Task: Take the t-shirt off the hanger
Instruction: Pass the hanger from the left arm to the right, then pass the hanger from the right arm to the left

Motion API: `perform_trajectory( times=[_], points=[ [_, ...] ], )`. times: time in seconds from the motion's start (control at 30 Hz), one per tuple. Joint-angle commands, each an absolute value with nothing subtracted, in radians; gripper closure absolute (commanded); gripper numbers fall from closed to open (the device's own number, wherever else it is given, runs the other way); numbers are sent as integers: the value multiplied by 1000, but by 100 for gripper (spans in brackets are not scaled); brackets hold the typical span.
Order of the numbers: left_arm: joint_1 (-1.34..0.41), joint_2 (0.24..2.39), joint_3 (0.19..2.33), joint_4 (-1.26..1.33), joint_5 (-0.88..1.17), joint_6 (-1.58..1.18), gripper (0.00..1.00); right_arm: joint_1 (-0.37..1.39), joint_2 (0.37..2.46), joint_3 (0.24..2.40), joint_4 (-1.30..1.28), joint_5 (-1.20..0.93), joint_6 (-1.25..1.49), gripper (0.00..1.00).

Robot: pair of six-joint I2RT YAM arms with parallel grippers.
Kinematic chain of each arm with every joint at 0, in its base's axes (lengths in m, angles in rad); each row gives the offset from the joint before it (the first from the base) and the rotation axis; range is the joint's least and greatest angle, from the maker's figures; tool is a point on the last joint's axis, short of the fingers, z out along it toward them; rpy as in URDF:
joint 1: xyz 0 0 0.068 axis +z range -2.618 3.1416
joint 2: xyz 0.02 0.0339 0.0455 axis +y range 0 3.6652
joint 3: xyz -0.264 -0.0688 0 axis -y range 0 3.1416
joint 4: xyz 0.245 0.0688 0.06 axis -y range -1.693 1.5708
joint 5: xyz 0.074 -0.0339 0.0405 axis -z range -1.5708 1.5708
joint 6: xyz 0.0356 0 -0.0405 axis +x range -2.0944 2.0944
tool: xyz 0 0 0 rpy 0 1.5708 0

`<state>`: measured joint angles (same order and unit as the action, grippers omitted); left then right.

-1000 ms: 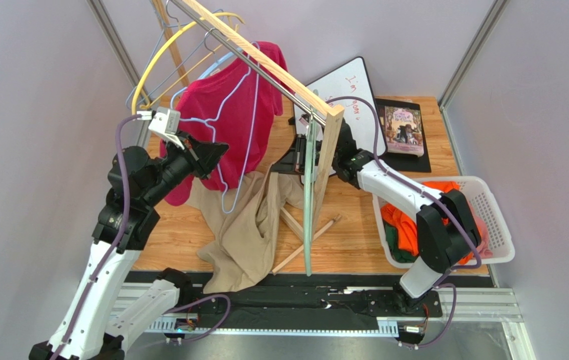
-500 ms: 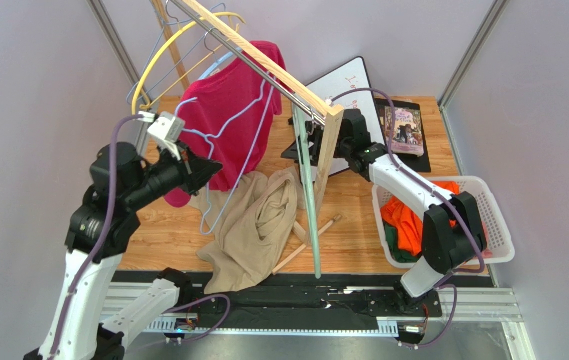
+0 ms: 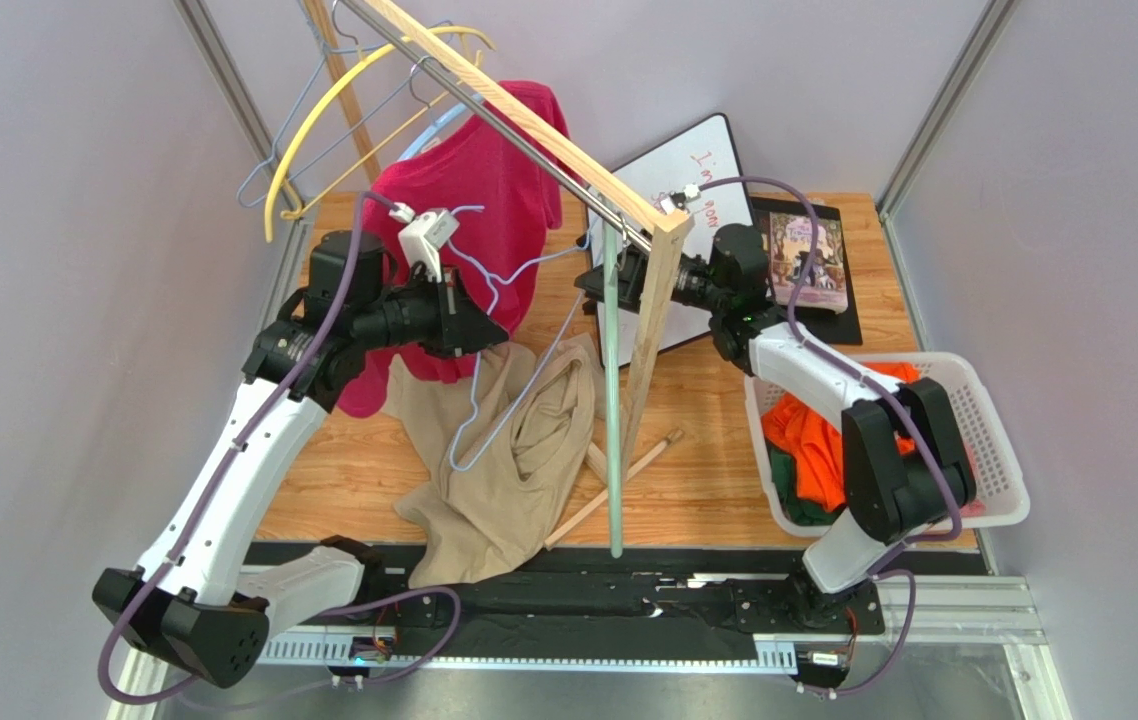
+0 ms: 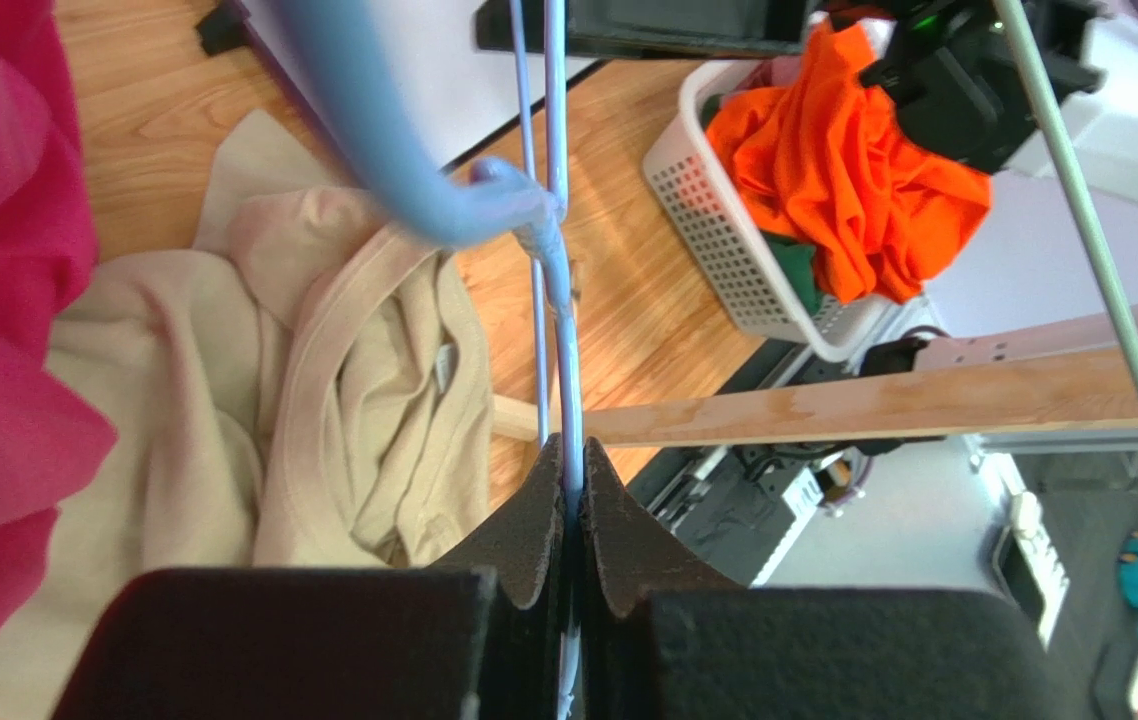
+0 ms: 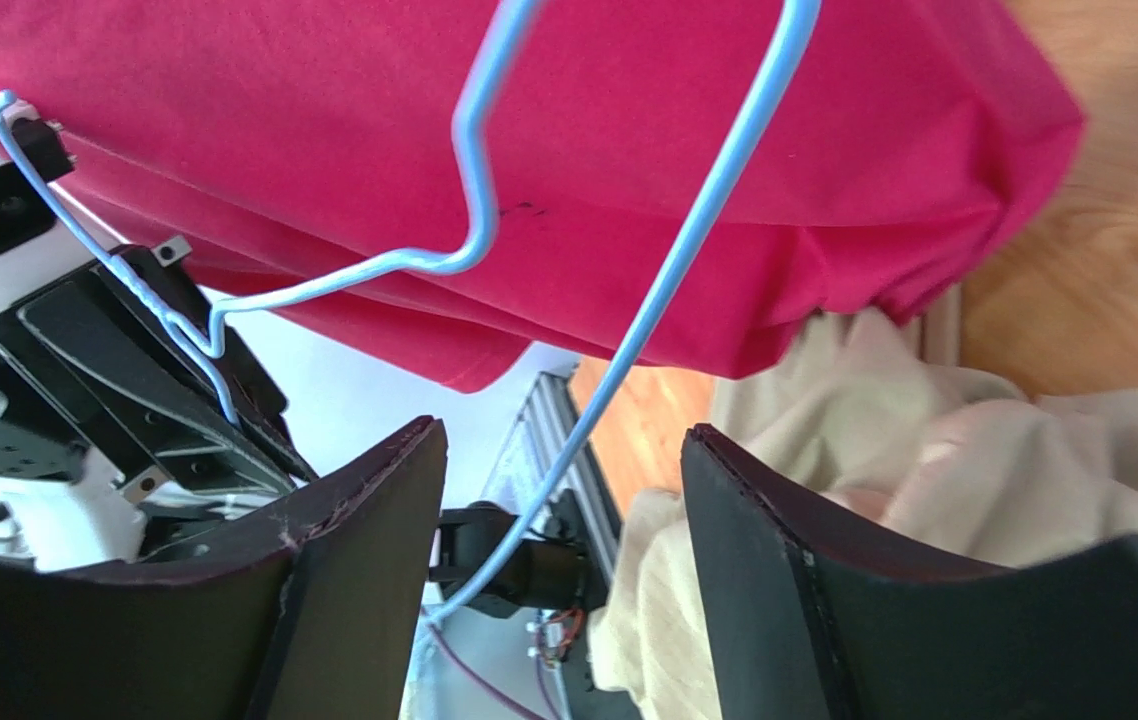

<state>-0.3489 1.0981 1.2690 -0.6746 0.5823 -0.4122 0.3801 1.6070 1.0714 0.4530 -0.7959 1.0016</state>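
Note:
The beige t-shirt (image 3: 508, 450) lies crumpled on the wooden table, off the hanger; it also shows in the left wrist view (image 4: 365, 390) and the right wrist view (image 5: 891, 450). My left gripper (image 3: 493, 323) (image 4: 575, 465) is shut on the light blue wire hanger (image 4: 568, 345) (image 5: 650, 323), held bare in the air above the t-shirt. My right gripper (image 3: 605, 285) (image 5: 560, 435) stands open behind the rack post, nothing between its fingers, facing the hanger.
A red shirt (image 3: 485, 180) hangs from the wooden rack (image 3: 530, 128), close behind the left gripper. More hangers, one yellow (image 3: 320, 105), hang at the rack's far end. A white basket (image 3: 981, 435) of orange clothes stands right. A whiteboard (image 3: 710, 165) and a book (image 3: 808, 255) lie at the back.
The left arm has swung right with the blue hanger, from beside the red shirt to in front of it. The right gripper has opened and pulled back up from the beige t-shirt.

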Motion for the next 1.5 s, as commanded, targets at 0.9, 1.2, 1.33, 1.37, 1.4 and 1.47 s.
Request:
perform_trajectory(
  times=[0.9, 1.2, 1.33, 1.37, 1.4, 1.47],
  points=[
    [-348, 776, 838, -204, 587, -626, 74, 486, 1836, 910, 1289, -517, 1694, 100],
    [-348, 632, 989, -512, 448, -467, 100, 494, 1672, 917, 820, -571, 1415, 53],
    [-348, 520, 994, -535, 428, -437, 100, 485, 1569, 920, 537, -533, 1234, 33],
    [-348, 500, 993, -534, 413, -440, 100, 476, 1545, 923, 484, -523, 1206, 32],
    [-348, 471, 989, -531, 405, -445, 100, 468, 1505, 926, 397, -506, 1181, 31],
    [-348, 448, 991, -523, 405, -448, 100, 443, 1459, 937, 294, -476, 1094, 30]
  ],
)
